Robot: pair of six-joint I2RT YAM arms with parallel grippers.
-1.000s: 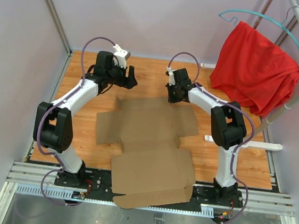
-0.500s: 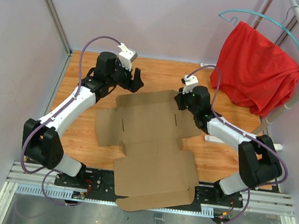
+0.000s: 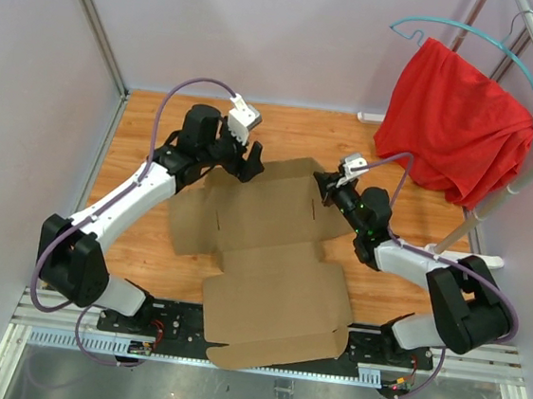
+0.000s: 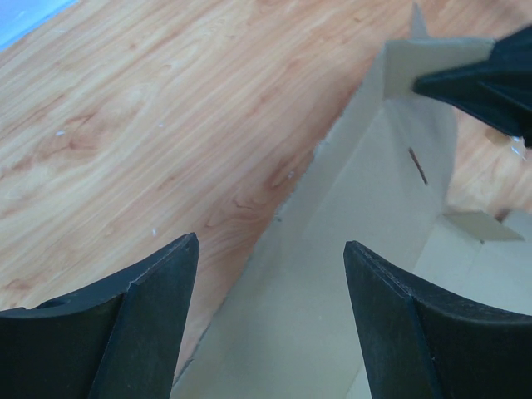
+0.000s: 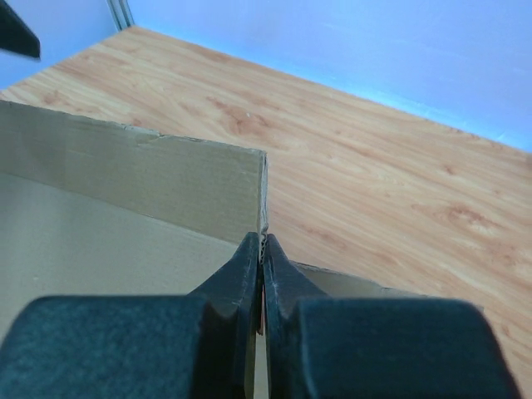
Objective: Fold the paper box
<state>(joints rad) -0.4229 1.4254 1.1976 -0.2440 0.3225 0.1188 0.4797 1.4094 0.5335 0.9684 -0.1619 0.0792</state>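
Note:
The paper box [image 3: 276, 248] is a brown die-cut cardboard sheet spread on the wooden table, its near end reaching past the table's front edge. Its far flap [image 4: 366, 216] stands raised on edge. My right gripper [image 3: 324, 183] is shut on the right end of that flap; in the right wrist view the fingers [image 5: 263, 253] pinch the cardboard edge [image 5: 166, 179]. My left gripper [image 3: 249, 164] is open at the flap's left end; in the left wrist view [image 4: 270, 249] the jaws straddle the flap's edge without touching it.
A red cloth [image 3: 451, 119] hangs on a teal hanger from a rack at the back right. Pale walls close the left and back sides. The rack's white foot [image 3: 451, 258] lies on the table's right side. A metal rail [image 3: 271, 338] runs along the front.
The right gripper has lifted the far flap upward. The left gripper has moved right and over the flap's left end.

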